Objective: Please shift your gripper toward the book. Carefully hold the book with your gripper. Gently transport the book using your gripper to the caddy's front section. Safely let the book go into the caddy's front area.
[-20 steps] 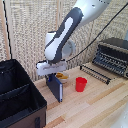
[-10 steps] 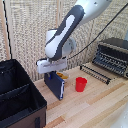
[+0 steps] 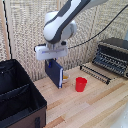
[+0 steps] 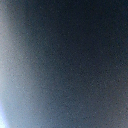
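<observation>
Transport step: gripper (image 3: 52, 60) pinching book (image 3: 54, 73) by top edge, book hanging upright above table beside red cup (image 3: 81, 84); next carry sideways over caddy (image 3: 20, 100), front section

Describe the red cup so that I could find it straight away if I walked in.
Start at the wooden table and find the dark toaster oven at the exterior view's right. The red cup stands upright on the bare wood between that oven and the navy book hanging under the robot's wrist. It is the only bright red thing, small and open-topped, shorter than the book.
</observation>
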